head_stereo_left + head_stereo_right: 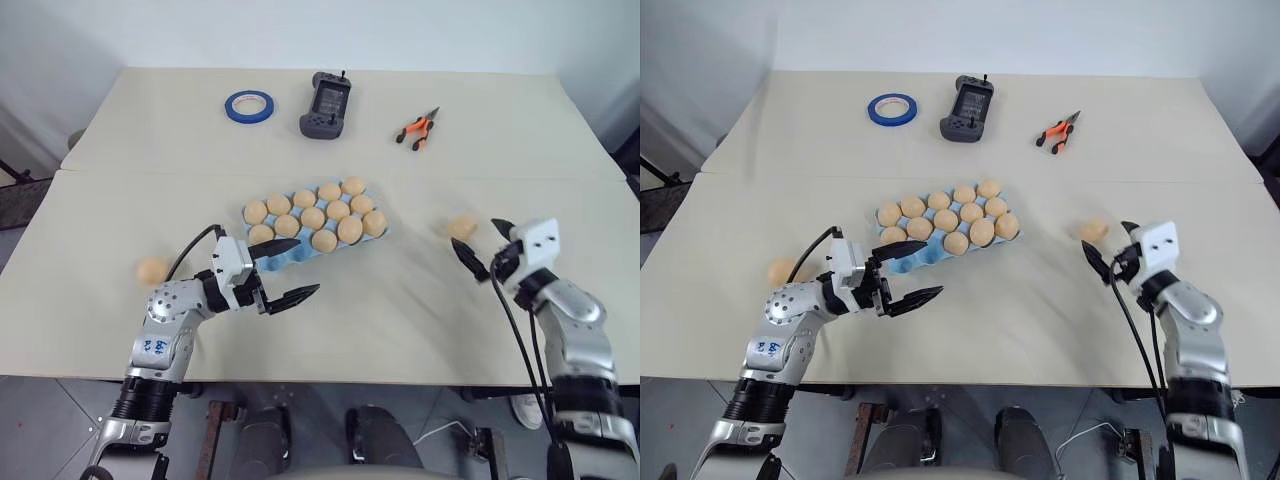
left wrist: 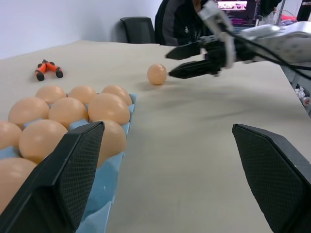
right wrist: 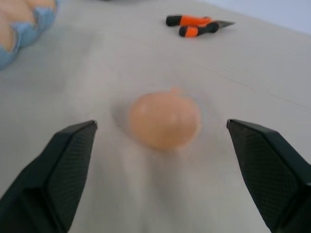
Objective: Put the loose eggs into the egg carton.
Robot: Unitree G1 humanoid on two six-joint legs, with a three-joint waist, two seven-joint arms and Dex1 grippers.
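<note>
The light blue egg carton (image 1: 291,257) lies mid-table and holds several tan eggs. Its near corner shows bare blue cups. My left gripper (image 1: 308,266) hovers open beside that corner, with nothing between its fingers. One loose egg (image 1: 462,227) rests on the table to the right of the carton. My right gripper (image 1: 473,231) is open just short of it, a finger on each side. In the right wrist view that egg (image 3: 164,120) lies just ahead of the open fingers. A second loose egg (image 1: 151,270) sits far left, behind my left arm.
At the table's far side lie a blue tape roll (image 1: 249,106), a dark handheld controller (image 1: 326,104) and orange-handled pliers (image 1: 417,129). A seam runs across the table behind the carton. Bare tabletop stretches between the carton and the right egg.
</note>
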